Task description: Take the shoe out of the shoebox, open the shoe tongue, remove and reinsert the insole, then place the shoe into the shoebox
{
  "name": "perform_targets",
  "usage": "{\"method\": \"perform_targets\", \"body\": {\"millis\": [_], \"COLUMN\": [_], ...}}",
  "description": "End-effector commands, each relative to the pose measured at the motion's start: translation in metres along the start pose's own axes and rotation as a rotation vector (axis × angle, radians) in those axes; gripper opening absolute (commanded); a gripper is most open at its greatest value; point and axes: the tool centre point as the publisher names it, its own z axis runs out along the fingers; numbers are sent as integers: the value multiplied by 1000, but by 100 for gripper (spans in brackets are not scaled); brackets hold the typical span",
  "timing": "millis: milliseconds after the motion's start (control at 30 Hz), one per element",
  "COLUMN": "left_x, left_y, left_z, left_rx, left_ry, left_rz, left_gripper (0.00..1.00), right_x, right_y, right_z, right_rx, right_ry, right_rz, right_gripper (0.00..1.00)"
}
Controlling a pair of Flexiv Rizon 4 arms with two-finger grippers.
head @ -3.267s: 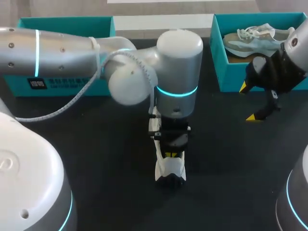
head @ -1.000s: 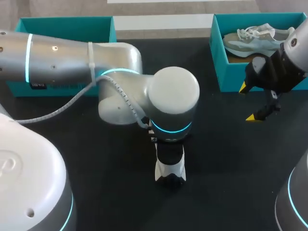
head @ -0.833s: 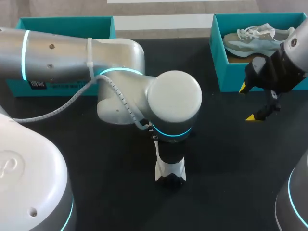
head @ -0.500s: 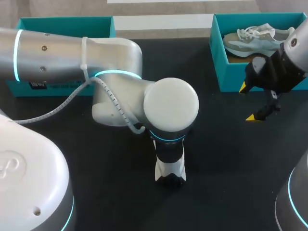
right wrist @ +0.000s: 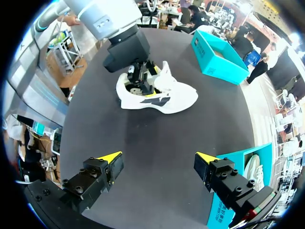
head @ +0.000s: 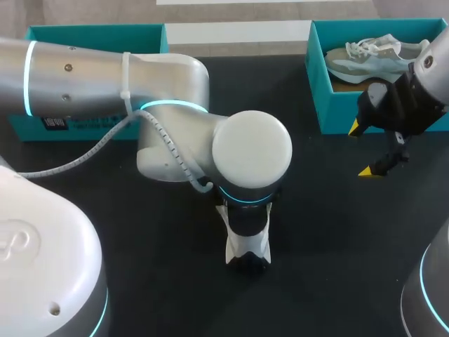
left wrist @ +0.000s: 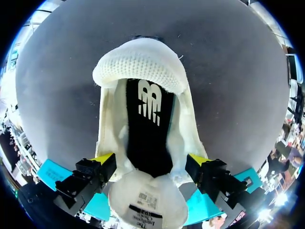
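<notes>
Lying mid-table, the white shoe (head: 247,249) bares its black insole (left wrist: 145,129), tongue (left wrist: 145,202) folded back. The left gripper (left wrist: 151,162) straddles it, spread wide. Insole removal seems next, which calls for pinching its heel edge. The right gripper (head: 363,149) hangs spread beside the shoebox (head: 319,91).

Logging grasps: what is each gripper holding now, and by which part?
Right gripper: nothing, open over the table. Left gripper straddles the shoe beside its tongue; it grips nothing.
</notes>
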Motion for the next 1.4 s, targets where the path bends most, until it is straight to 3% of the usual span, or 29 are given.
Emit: {"method": "perform_targets", "body": {"millis": [33,267,767,933,1167,1233,1333,1400], "left_x": [2,3,0,3,5,5,2,-1], "left_y": [-1,4,36,53,76,80,82,81], "left_z": [4,-2,-31,-43,-39,-37,-34,-32], "left_rx": [6,2,-14,-20,-25,-26,-35,-30], "left_ry": [5,2,-45,-69,-68,-67,-55,-56], "left_rz": [0,5,28,9,0,1,30,36], "left_gripper": [100,100,100,100,100,62,49,48], "right_x": [0,0,0,0,0,0,0,0], "right_y": [0,0,0,0,0,0,0,0], "right_z": [0,0,0,0,0,0,0,0], "right_rx": [2,2,2,2,2,2,2,2], "right_ry": [-1,-1,-1,-1,-1,-1,-1,-1], "right_rz": [0,0,0,0,0,0,0,0], "right_gripper": [100,100,100,100,100,100,100,100]}}
